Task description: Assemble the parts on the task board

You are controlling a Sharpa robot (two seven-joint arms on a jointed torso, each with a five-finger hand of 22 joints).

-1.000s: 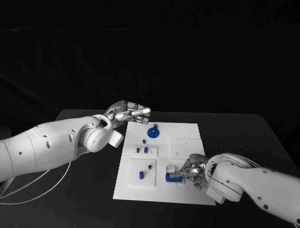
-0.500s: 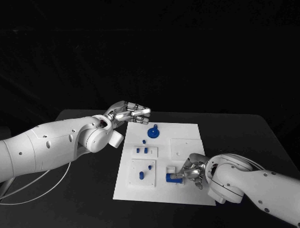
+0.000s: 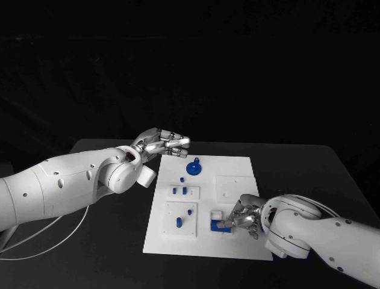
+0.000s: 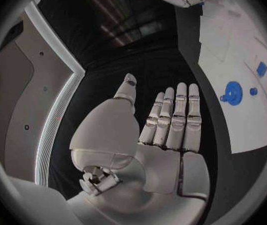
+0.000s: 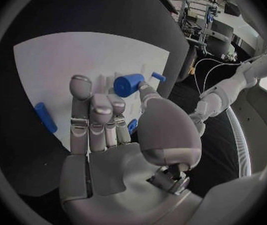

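The white task board (image 3: 236,179) lies mid-table. My right hand (image 3: 244,219) hovers low over its near right part and holds nothing; the right wrist view shows a blue cylinder (image 5: 128,84) part past the thumb tip of the right hand (image 5: 108,120), lying on the board (image 5: 58,60). My left hand (image 3: 162,143) is raised beside the board's far left corner. In the left wrist view, the left hand (image 4: 165,120) holds nothing, its fingers straight and thumb apart.
A round blue knob part (image 3: 193,167) sits at the board's far end, with small blue pegs (image 3: 180,191) and another blue piece (image 3: 180,221) in the white blocks on the left. A blue bar (image 5: 45,117) lies on the board beside my right fingers.
My right hand has barely moved, and the blue cylinder still lies on the board. The left arm has not moved.
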